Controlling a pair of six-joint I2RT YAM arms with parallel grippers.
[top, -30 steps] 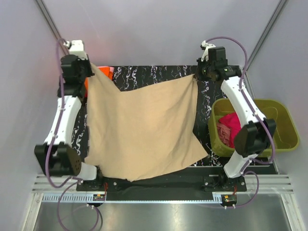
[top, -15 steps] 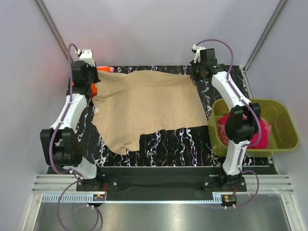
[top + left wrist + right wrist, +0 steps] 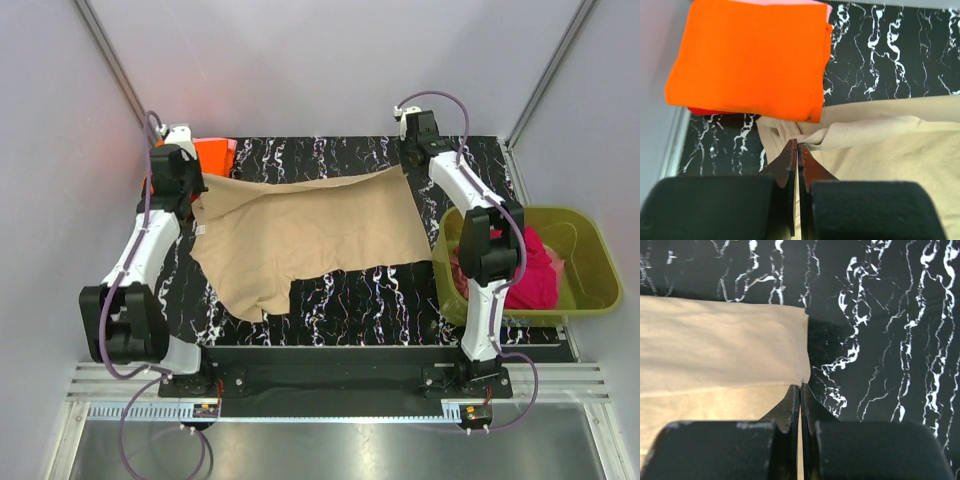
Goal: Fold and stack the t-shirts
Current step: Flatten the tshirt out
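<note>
The tan-beige t-shirt (image 3: 300,225) lies partly on the black marbled table (image 3: 400,290), its near edge uneven. My left gripper (image 3: 192,195) is shut on its far left corner; in the left wrist view the fingertips (image 3: 798,145) pinch a bunched fold of tan cloth (image 3: 890,145). My right gripper (image 3: 406,166) is shut on the far right corner, its tips (image 3: 800,386) closed on the corner of the tan shirt (image 3: 720,350). A folded bright orange t-shirt (image 3: 212,155) (image 3: 750,55) sits at the far left with a pink edge (image 3: 231,146) under it.
An olive-green tub (image 3: 590,250) stands at the right edge of the table, with a magenta-red t-shirt (image 3: 530,270) bunched inside it. The right arm's elbow hangs over the tub's left side. Grey walls close in the table at the back and sides.
Both arms have come down. The tan shirt, held up and hanging a second ago, now lies only partly on the table, its far edge still held up, both corners still gripped.
</note>
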